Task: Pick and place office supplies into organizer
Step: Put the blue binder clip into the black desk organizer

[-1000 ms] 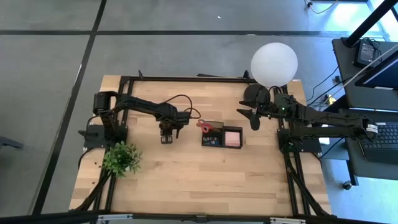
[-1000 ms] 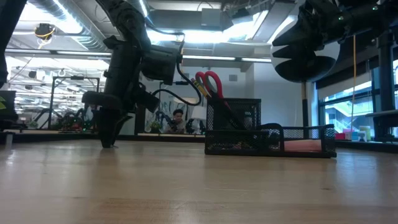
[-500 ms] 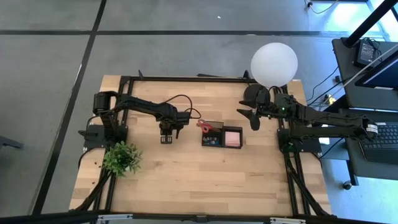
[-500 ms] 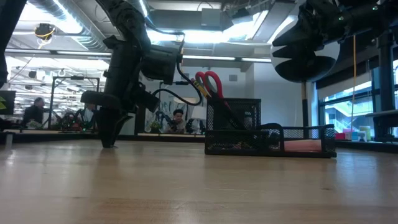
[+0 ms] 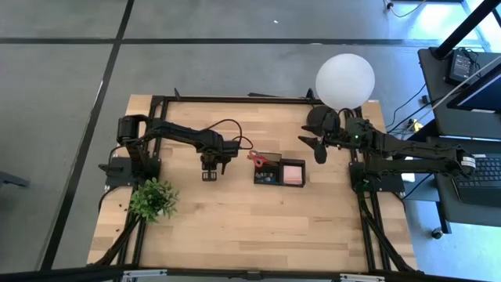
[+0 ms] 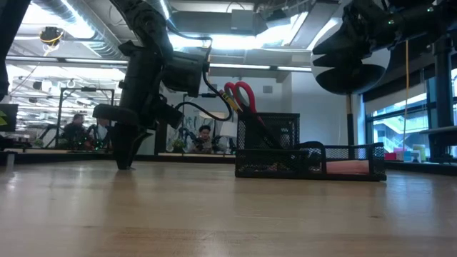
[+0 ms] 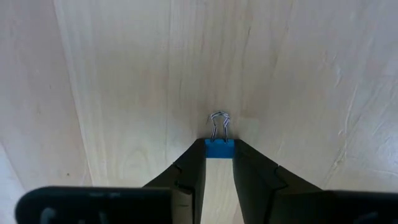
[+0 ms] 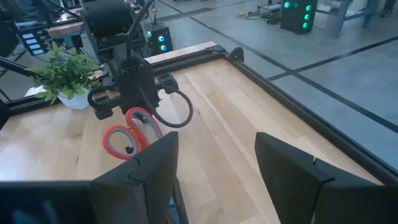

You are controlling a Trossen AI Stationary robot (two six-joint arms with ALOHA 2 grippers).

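Observation:
My left gripper (image 5: 210, 175) points down at the table left of the black mesh organizer (image 5: 279, 171) and is shut on a small blue binder clip (image 7: 219, 147) with silver wire handles. In the low view the left gripper (image 6: 125, 160) reaches the table top. The organizer (image 6: 308, 160) holds red-handled scissors (image 6: 239, 96) standing upright, with a pink pad (image 5: 293, 172) in its right compartment. My right gripper (image 5: 316, 147) hovers open, high above the table's far right, near the lamp. My left gripper pinches the clip's blue body (image 7: 219, 148) between its two fingertips (image 7: 198, 157), coming from above and pointing down. The clip's wire handles (image 7: 218, 126) stick out beyond the fingertips over the wood; whether the clip still rests on the table, I cannot tell.
A white globe lamp (image 5: 345, 80) on a round black base stands at the far right. A small green potted plant (image 5: 153, 199) sits near the left edge. Black frame rails run around the table. Bare wood stretches across the near half.

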